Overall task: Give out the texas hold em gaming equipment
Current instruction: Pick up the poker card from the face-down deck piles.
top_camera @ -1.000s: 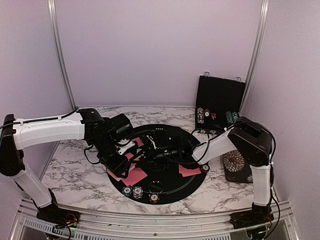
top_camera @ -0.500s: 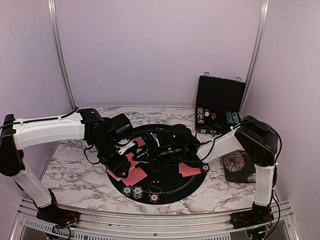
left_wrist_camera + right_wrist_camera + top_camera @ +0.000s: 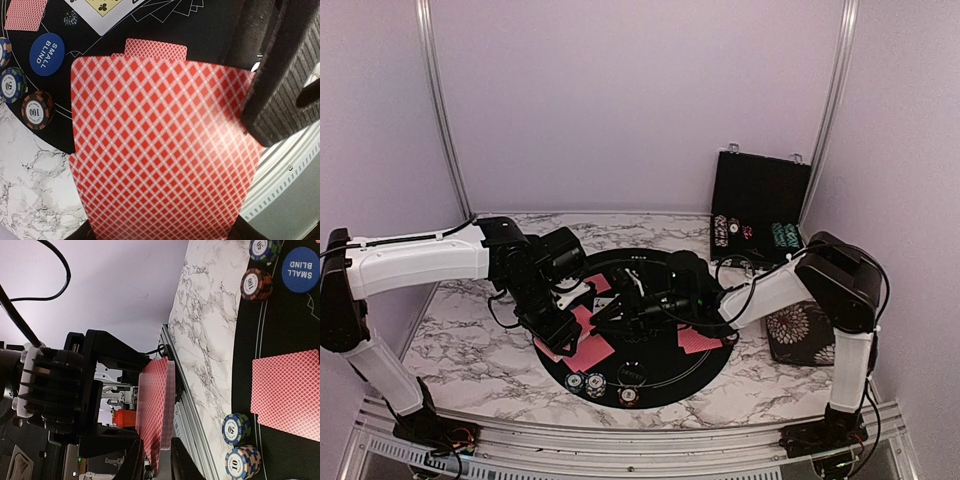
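Step in hand: dealing hole cards; judging by the pairs already lying face-down, the deal is partly done.
Left gripper (image 3: 582, 303): clenched on the deck of red-backed cards (image 3: 160, 150), holding it on edge above the 9 o'clock side of the round black mat (image 3: 665, 385).
Right gripper (image 3: 157, 465): reaches across from 3 o'clock, its fingers flanking the deck's near edge with little gap; I cannot tell whether they grip a card yet.
Dealt cards: one face-down pair (image 3: 698, 343) at about 4 o'clock on the mat, another (image 3: 588, 352) at about 8 o'clock, just below the deck.
Chips: small stacks (image 3: 595, 383) at 7 o'clock on the mat's rim, next to the blue small blind button (image 3: 46, 47) (the left wrist view reads its lettering plainly).
Face-up cards: corners (image 3: 107, 10) show past the deck, toward the mat's middle.
Chip case (image 3: 760, 205): stands open at 1 o'clock, chips inside.
Next move calls for: a pinch on the outermost card alone, then a straight slide off the deck so no second card drags along, and a flat drop at an unserved seat.
Risk: the fingers may catch two cards.
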Action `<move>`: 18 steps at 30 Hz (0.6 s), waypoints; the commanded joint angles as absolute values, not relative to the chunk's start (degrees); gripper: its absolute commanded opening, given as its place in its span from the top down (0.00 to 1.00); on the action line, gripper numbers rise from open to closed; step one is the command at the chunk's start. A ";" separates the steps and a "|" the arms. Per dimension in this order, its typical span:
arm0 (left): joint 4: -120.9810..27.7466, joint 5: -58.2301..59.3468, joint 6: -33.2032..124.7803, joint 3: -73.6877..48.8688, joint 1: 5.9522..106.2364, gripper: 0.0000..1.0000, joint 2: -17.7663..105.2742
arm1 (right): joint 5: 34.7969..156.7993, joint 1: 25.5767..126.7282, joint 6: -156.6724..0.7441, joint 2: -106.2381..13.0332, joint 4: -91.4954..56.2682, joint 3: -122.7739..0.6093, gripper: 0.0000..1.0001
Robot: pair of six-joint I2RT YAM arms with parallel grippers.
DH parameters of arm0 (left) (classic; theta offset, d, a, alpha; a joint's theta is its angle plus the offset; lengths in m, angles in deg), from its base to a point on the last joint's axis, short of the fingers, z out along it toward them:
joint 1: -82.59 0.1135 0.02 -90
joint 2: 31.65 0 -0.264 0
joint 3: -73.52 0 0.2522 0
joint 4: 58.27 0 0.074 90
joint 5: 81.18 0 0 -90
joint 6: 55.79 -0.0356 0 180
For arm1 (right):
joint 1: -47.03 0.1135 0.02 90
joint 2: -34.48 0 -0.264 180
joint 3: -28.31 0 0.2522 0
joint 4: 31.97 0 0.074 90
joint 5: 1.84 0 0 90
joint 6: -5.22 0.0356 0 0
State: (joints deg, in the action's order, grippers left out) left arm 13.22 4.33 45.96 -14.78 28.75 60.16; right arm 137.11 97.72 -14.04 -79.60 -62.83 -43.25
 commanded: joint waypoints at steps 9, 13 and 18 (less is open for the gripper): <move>13.70 4.23 45.89 -15.85 28.55 0.49 59.86 | 137.35 97.33 -11.17 -77.21 -67.71 -42.01 0.96; 13.67 4.17 46.03 -15.72 28.54 0.49 59.76 | 137.46 97.10 -10.22 -77.05 -68.94 -41.64 1.00; 13.67 4.19 46.17 -15.40 28.55 0.49 59.56 | 137.71 96.17 -8.20 -76.40 -71.53 -40.14 1.00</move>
State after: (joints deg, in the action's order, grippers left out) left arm 13.18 4.33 45.98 -14.78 28.75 60.16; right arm 137.15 97.44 -10.15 -78.84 -67.59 -41.30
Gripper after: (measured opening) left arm 0.674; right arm 0.004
